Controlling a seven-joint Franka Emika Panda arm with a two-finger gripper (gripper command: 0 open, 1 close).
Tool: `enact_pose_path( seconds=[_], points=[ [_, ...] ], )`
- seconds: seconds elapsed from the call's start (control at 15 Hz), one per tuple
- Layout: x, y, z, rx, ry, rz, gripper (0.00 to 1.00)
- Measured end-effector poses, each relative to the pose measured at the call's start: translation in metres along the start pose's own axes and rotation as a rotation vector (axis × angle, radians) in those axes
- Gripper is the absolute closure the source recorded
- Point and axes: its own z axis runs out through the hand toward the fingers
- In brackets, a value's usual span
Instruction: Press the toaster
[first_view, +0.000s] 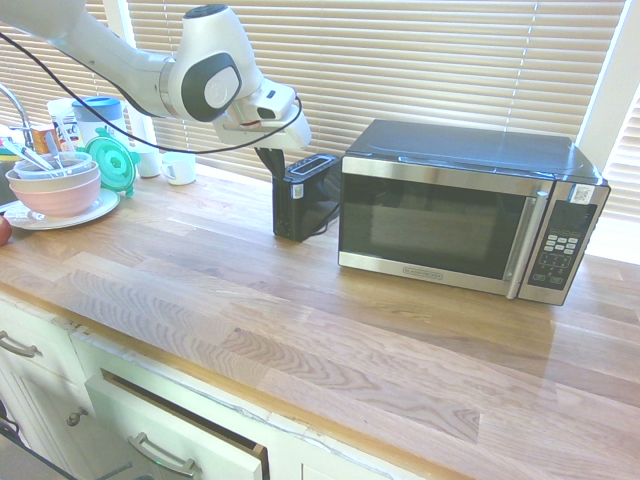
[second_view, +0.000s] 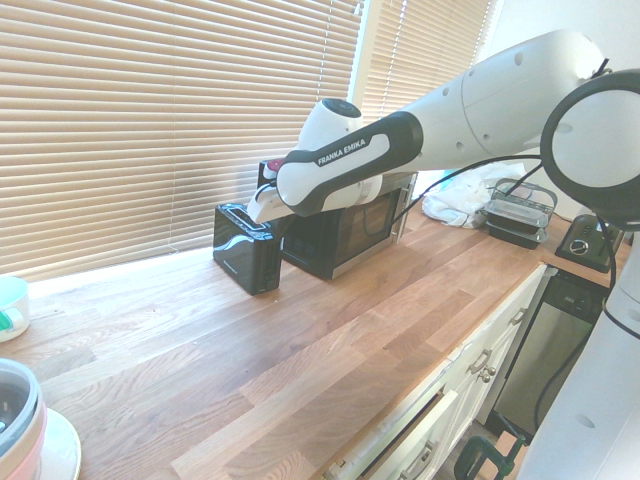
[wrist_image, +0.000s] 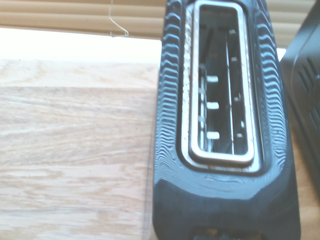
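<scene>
first exterior view: hand (first_view: 269, 165) at near end of toaster (first_view: 307, 196), fingers pressed together, nothing pinched. toaster upright on table (first_view: 190, 290), just left of microwave (first_view: 455, 210). step in hand, likely: lining up with lever end.

second exterior view: arm (second_view: 350, 165) reaches over toaster, wrist bulk hiding fingertips; contact with lever can't be told.

wrist view: toaster slot (wrist_image: 222, 85) looks vacant. next move probably calls for closed tips set on lever, then straight push down, without tipping toaster.
</scene>
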Motion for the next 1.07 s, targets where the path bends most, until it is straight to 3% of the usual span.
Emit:
enact_pose_path(
  seconds=[1.07],
  points=[
    [0.003,-0.007,0.053,-0.073,-0.055,0.0,1.0]
  ],
)
